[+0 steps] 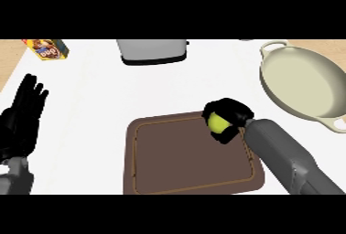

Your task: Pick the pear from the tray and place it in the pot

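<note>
Beside toaster (153, 50): labelled box (47, 49), writing unreadable

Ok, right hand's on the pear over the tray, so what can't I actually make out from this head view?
- Pear: mostly hidden by the right hand curled round it; its shape and whether it has lifted off the tray are unclear.
- Pot: right side cut off by the view's edge.
- Grey appliance and box: tops cut off at the upper edge; box print too small to read.
- Left hand: resting open at the left, palm unseen.

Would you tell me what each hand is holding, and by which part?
The right hand curls around the yellow-green pear's sides; the open left hand holds nothing.
</note>
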Motion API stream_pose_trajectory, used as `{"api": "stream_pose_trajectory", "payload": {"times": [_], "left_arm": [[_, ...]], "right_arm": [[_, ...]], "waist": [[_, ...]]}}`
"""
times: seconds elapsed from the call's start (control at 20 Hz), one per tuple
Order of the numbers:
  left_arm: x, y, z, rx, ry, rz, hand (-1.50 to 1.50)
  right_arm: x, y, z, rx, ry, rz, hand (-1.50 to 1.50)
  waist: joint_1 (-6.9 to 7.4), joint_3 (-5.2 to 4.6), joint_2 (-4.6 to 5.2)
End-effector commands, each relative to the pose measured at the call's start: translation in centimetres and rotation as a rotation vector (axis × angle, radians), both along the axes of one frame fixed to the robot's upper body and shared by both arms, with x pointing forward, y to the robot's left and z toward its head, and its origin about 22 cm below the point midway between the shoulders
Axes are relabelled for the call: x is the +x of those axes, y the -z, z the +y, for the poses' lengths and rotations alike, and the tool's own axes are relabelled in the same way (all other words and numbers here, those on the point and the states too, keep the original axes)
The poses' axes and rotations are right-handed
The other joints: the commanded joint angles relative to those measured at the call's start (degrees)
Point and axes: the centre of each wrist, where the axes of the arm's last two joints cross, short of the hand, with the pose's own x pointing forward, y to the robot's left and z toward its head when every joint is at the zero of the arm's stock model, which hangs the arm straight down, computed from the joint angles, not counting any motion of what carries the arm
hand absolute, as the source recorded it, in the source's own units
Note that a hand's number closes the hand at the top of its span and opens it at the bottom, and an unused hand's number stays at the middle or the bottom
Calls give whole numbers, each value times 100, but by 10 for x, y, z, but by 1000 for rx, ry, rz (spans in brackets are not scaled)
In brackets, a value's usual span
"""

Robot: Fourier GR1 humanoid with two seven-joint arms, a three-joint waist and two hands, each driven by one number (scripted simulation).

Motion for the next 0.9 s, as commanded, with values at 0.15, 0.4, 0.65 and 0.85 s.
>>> {"api": "stream_pose_trajectory", "payload": {"times": [0.15, 0.4, 0.65, 0.85], "left_arm": [[-3, -2, 7, -1, -41, -4, 0], [-10, 0, 8, -4, -40, 6, 0], [-10, -7, 9, -3, -31, -20, 0], [-2, -13, -1, -10, 6, -32, 0]], "right_arm": [[-11, -32, -32, 210, 256, -206, 150], [-15, -81, -63, 358, 420, -420, 150], [-35, -133, -94, 468, 596, -579, 150], [-72, -167, -117, 444, 684, -615, 150]], "waist": [[-291, -8, 20], [-330, -12, 19], [-153, -7, 106], [46, -4, 185]]}}
